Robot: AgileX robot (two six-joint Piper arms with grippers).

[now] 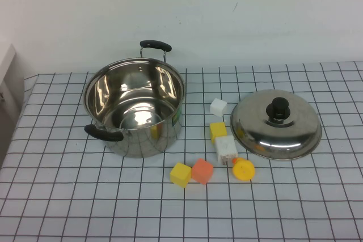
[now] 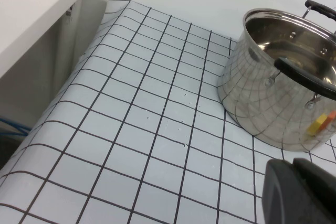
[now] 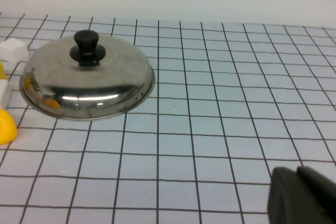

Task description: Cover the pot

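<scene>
- The pot (image 1: 135,107) stands open and upright on the desk (image 1: 57,196), left of centre; the lid (image 1: 276,124) lies dome-up to its right, well apart, with small blocks (image 1: 218,130) between them.
- The lid sits on my right arm's side, so I judge that arm nearer; its knob (image 3: 87,47) points straight up.
- Right gripper (image 3: 304,196): only a dark edge shows, clear of the lid; I cannot tell the jaws' state.
- Left gripper (image 2: 299,191): near the pot, touching nothing; jaws likewise unreadable.
</scene>
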